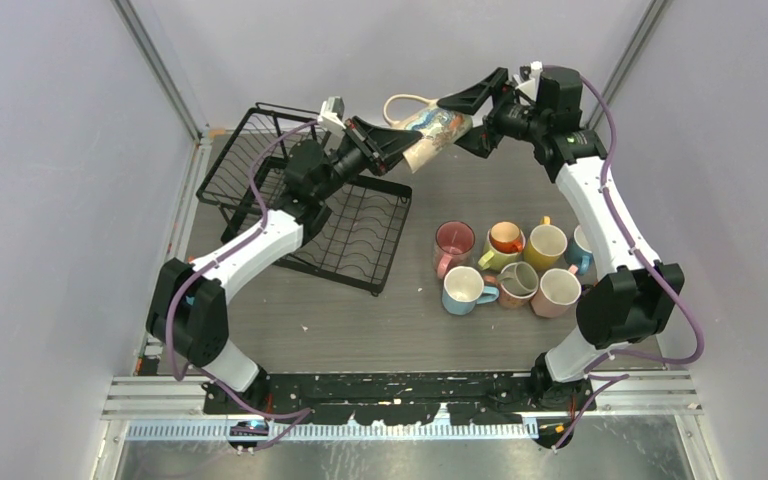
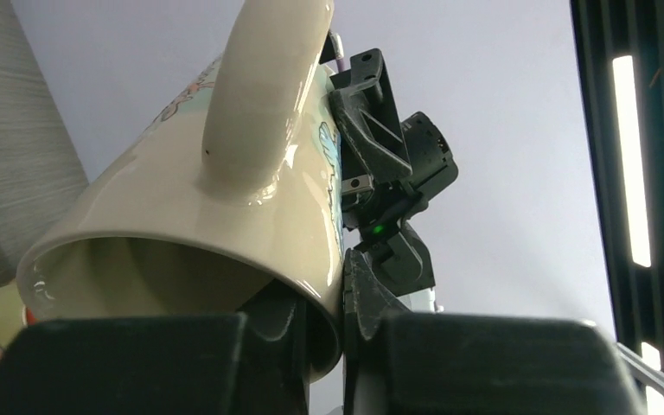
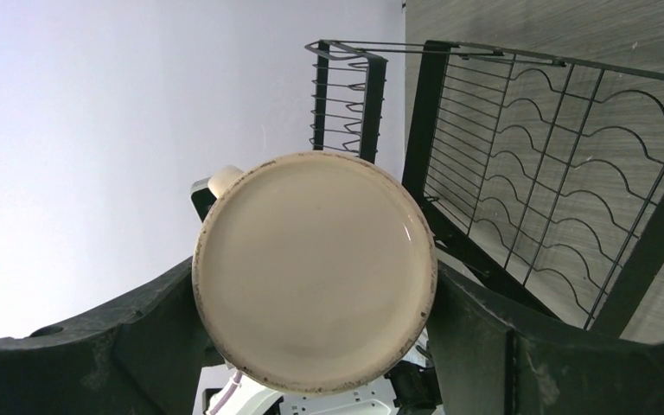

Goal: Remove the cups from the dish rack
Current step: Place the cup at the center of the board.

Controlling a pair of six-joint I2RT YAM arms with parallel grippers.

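A beige patterned mug hangs in the air between both arms, beyond the dish rack. My left gripper is shut on its rim, one finger inside and one outside; the mug's handle points up. My right gripper closes on the mug's base end, a finger against each side of the round bottom. Several cups stand on the table at the right, among them a pink one, a yellow one and a light blue one. No cup shows in the rack.
The black wire rack lies at the back left, its basket section toward the left wall. The cup cluster sits beside the right arm's lower link. Grey walls close in on three sides.
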